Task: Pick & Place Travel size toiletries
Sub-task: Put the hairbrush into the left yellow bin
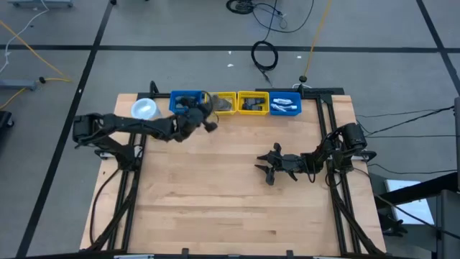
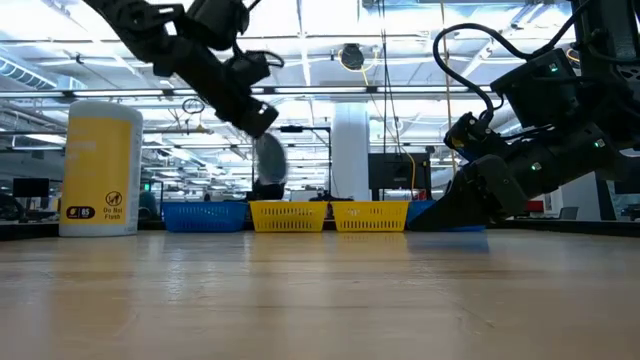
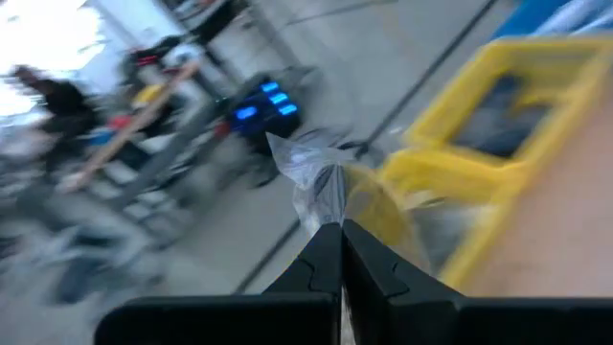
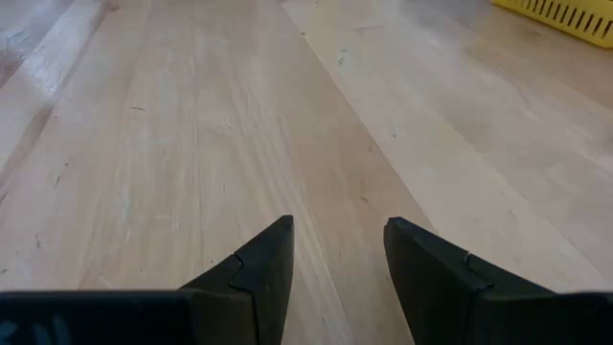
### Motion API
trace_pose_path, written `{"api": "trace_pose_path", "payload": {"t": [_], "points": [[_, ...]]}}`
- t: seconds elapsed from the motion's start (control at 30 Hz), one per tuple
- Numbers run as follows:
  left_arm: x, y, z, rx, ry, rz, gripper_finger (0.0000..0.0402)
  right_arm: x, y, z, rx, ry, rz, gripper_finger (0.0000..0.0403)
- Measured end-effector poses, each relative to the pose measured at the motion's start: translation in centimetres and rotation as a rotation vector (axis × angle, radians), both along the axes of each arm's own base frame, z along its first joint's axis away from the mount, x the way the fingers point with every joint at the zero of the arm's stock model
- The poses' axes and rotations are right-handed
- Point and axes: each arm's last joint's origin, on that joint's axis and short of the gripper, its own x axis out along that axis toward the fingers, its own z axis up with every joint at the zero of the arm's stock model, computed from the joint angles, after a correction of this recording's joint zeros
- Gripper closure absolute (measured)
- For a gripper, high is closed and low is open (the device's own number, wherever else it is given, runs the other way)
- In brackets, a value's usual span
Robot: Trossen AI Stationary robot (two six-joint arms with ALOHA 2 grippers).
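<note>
My left gripper (image 1: 208, 119) (image 2: 258, 120) reaches over the far edge's row of bins and is shut on a wrapped toiletry (image 2: 270, 160), a round grey disc in clear plastic wrap. The disc hangs in the air above the seam between the left blue bin (image 1: 184, 101) and the first yellow bin (image 1: 224, 103). More small items lie in the second yellow bin (image 1: 253, 103) and the right blue bin (image 1: 286, 103). My right gripper (image 1: 268, 171) (image 4: 337, 259) is open, low over bare wood at mid table, and touches nothing. My left gripper pinches the clear plastic wrap (image 3: 321, 196) of the disc between its two shut fingers, at the wrap's crumpled edge. The fingers slant down toward the table's far edge. The wrapped disc (image 2: 270, 162) hangs below the fingertips, lifted clear of the bins.
A large yellow canister with a white lid (image 1: 145, 109) (image 2: 100, 170) stands at the far left, beside the left arm. The four bins line the far edge (image 2: 290, 215). Bare wooden table top (image 1: 215, 194) spreads across the near half. Black frame rails run along both sides.
</note>
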Motion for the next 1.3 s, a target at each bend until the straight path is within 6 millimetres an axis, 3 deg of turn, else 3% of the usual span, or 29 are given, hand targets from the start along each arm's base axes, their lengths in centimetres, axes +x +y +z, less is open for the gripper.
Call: {"api": "trace_pose_path", "payload": {"t": [0.23,0.37,0.5,0.63,0.8,1.0,1.3], "points": [[-0.7,3.8,-0.2,0.059,0.014,0.122,0.0400,0.0,-0.1,0.0,-0.001,0.000,-0.005,0.0248],[0.3,4.9,-2.4,0.066,0.111,0.111,0.0400,0.0,-0.2,0.0,-0.001,-0.005,-0.011,0.0248],[2.2,4.9,-3.6,0.123,0.273,0.146,0.0401,0.1,-0.2,0.1,-0.001,-0.008,-0.012,0.0248],[4.8,4.1,-3.3,0.148,0.329,0.062,0.0399,0.1,-0.2,0.1,-0.002,-0.008,-0.011,0.0248],[7.5,4.4,-4.5,0.126,0.478,0.019,0.0398,0.1,-0.2,0.1,-0.001,-0.008,-0.011,0.0248],[9.4,5.2,-6.1,0.167,0.699,0.131,0.0400,0.1,-0.2,0.1,0.002,-0.008,-0.009,0.0248],[10.4,6.0,-5.3,-0.072,0.571,-0.075,0.0374,0.0,-0.2,0.0,0.006,-0.006,-0.011,0.0248]]}}
